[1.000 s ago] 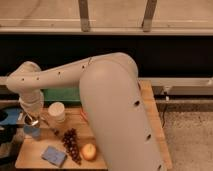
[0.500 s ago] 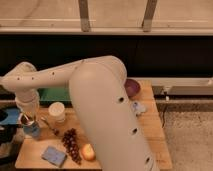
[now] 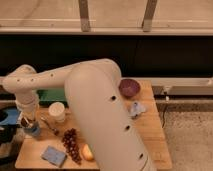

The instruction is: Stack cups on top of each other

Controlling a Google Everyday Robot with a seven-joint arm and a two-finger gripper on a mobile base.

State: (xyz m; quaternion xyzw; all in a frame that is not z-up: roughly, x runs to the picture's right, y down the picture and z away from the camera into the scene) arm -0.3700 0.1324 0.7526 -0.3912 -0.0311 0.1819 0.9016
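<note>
The light-blue cup point(image 3: 33, 131) stands near the left edge of the wooden table point(image 3: 150, 135). My gripper point(image 3: 27, 122) hangs from the white forearm straight down onto it, at the cup's rim, and is shut. A small dark shape shows at the gripper's tip, just above the blue cup; I cannot tell whether it is the metal cup or whether it is held. My bulky white upper arm point(image 3: 100, 115) fills the middle of the view and hides part of the table.
A cream cup point(image 3: 56, 111) stands right of the gripper, with a spoon point(image 3: 50, 126) beside it. Grapes point(image 3: 71, 143), a blue sponge point(image 3: 53, 155) and an orange fruit point(image 3: 87, 152) lie in front. A purple bowl point(image 3: 129, 88), a crumpled white item point(image 3: 136, 109) and a green object point(image 3: 50, 95) sit farther back.
The big upper arm has swung left, uncovering the purple bowl and the right side of the table. The gripper has stayed at the light-blue cup, shifting only slightly left.
</note>
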